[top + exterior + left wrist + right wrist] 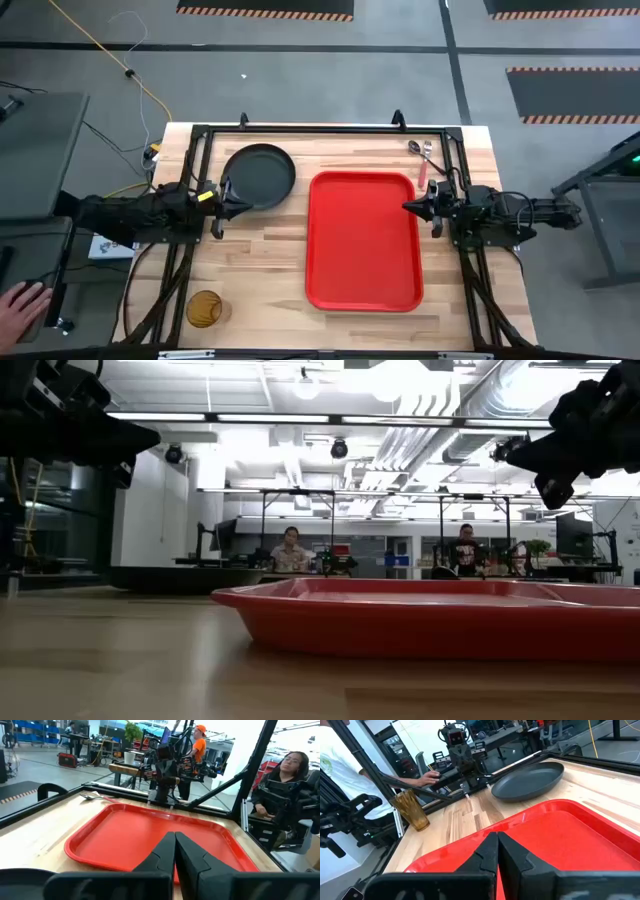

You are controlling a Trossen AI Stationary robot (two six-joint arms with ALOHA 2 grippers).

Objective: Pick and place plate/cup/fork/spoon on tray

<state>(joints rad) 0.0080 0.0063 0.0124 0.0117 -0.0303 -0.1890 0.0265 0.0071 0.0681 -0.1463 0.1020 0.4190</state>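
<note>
The red tray (362,240) lies in the middle of the table. The dark plate (259,175) rests flat at the far left; it also shows in the right wrist view (527,781). The amber cup (204,309) stands upright at the near left corner. The fork (422,168) and the spoon (414,147) lie crossed at the far right, beyond the tray. My left gripper (229,196) is shut and empty at the plate's near left rim. My right gripper (408,207) is shut and empty over the tray's right rim.
A black frame (320,130) runs along the table's far and side edges. A person's hand (20,303) shows off the table at the near left. People sit in the room beyond the table. Bare wood lies between the cup and the tray.
</note>
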